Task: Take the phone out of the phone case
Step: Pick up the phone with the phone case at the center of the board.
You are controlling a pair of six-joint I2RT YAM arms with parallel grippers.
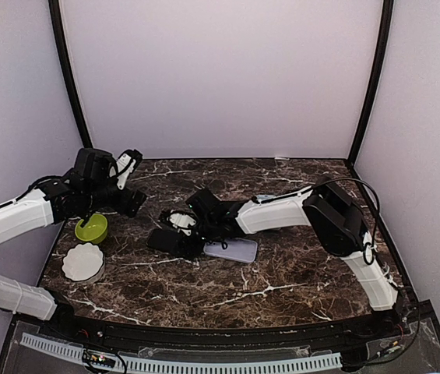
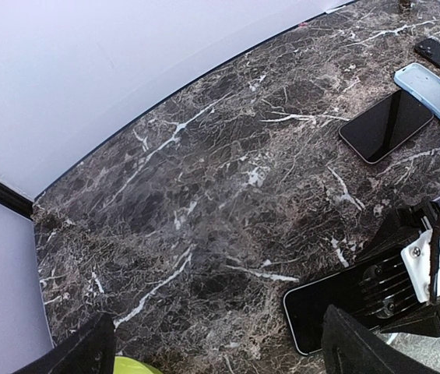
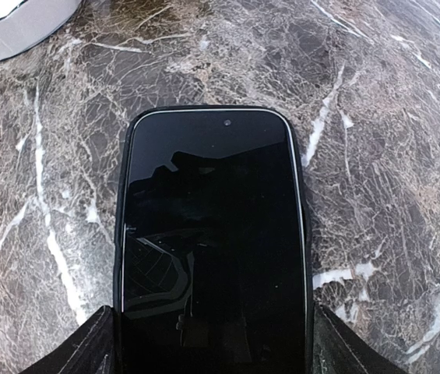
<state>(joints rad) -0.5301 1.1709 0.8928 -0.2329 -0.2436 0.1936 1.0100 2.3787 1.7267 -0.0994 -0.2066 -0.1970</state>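
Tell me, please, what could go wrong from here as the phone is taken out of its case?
1. The right tool straddles the long sides of the black phone in its black case; squeezing there would likely clamp both together.
2. The left tool hangs open, away from it, so nothing pins the case; it may slide on the dark marble table.
3. Dragging could knock the bare black phone and light-blue case also on the table.

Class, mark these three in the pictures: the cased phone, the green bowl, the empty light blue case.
cased phone (image 3: 212, 249), right wrist view, middle of its dark screen.
green bowl (image 1: 93, 231), top external view, its inner wall.
light blue case (image 2: 434, 100), left wrist view, middle of its flat back.
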